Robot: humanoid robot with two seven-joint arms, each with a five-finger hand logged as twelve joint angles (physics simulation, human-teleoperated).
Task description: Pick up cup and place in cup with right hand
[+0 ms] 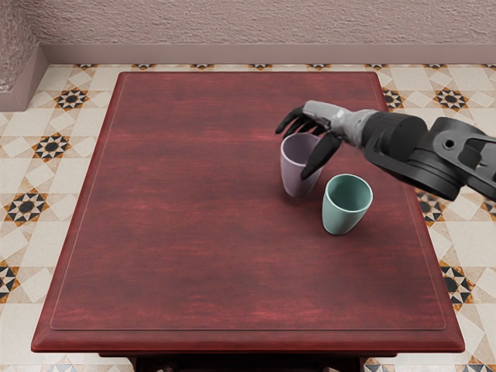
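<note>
Your right hand [335, 119] is hovering at the purple cup [292, 174], fingers standing apart; cup is resting upright on the table [194, 232], beside the green cup [342, 218]. You're wanting thumb and fingers closing evenly before lifting.

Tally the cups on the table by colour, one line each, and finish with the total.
Pale purple cup: 1
Light green cup: 1
Total: 2 cups
</note>
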